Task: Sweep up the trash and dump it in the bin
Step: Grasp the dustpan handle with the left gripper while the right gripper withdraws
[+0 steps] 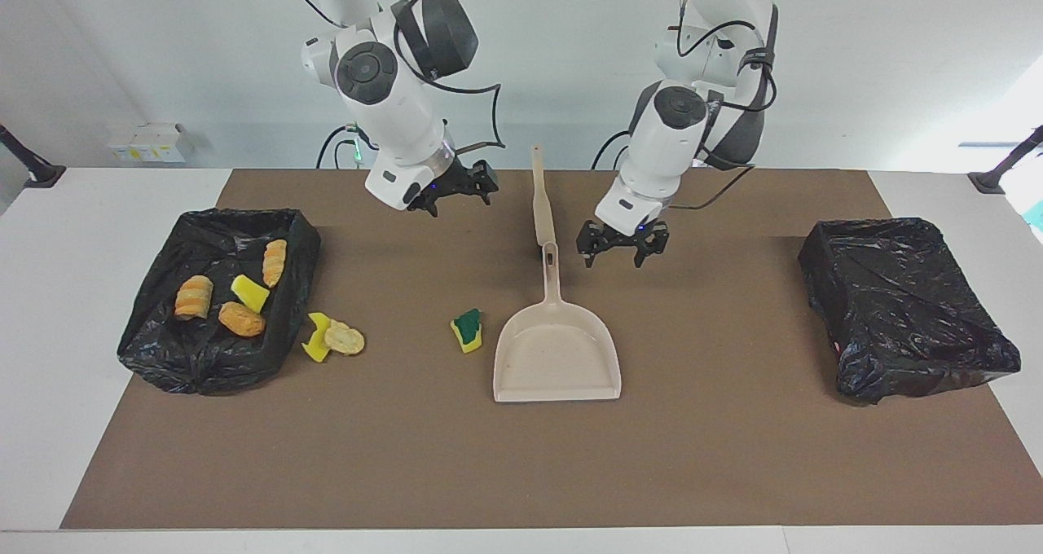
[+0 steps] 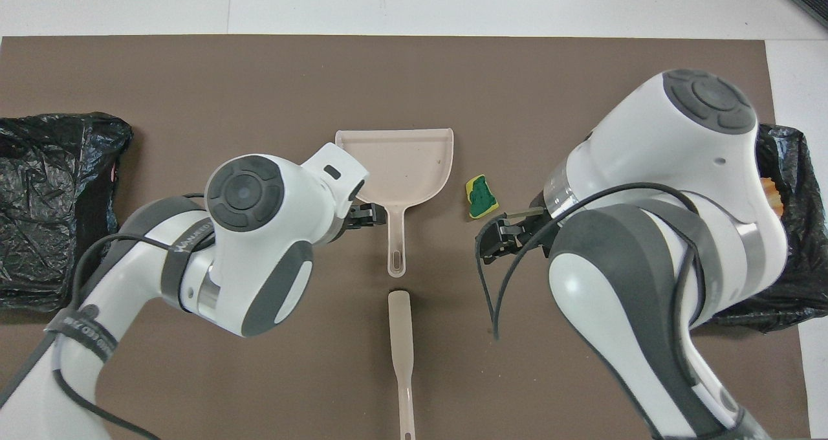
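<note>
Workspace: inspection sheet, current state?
Surface: brown mat over a white table.
Job's things: four trash pieces in the lined bin; two beside it; green-and-yellow sponge beside the empty dustpan; brush nearer the robots; second lined bin.
Clutter: nothing seen.
Grippers: left gripper open, beside the dustpan's handle; right gripper open, over the mat; both empty.
Cables: black leads on both arms.
Surroundings: white wall, small box.

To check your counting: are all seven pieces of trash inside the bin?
No: the green-and-yellow sponge lies on the mat beside the dustpan.
</note>
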Controlling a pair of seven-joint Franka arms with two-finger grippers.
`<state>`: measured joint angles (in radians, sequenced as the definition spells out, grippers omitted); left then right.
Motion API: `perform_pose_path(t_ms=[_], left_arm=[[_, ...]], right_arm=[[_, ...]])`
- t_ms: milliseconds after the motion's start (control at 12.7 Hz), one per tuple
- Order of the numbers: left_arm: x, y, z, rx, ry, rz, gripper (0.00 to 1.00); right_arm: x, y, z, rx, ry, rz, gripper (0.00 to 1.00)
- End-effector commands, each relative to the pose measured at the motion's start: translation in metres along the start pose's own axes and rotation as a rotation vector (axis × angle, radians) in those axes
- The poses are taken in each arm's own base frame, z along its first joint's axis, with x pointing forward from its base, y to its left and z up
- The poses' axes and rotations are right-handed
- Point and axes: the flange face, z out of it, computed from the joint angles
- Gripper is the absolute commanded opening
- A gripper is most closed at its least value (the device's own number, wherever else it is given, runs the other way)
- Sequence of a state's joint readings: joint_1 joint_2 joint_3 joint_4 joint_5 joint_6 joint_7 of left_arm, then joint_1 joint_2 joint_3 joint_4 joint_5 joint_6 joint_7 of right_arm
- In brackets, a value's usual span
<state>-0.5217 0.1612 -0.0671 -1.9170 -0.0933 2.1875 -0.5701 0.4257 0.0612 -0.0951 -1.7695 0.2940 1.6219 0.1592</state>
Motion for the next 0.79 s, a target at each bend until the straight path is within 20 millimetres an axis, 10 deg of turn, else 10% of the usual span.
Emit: perform_pose_path(t_ms=[0,710], left_arm=[[-0.002,0.030,0.014,-0.017,0.003,-0.018,1.00],[-0.030,0.070,0.075,0.004,-0.018,-0.020,0.95]], right_arm=[[-0.053,0.015,0.039,0.019,0.033,-0.027,1.00],[-0.106,-0.012,0.090,0.025,0.055,-0.004,1.00]])
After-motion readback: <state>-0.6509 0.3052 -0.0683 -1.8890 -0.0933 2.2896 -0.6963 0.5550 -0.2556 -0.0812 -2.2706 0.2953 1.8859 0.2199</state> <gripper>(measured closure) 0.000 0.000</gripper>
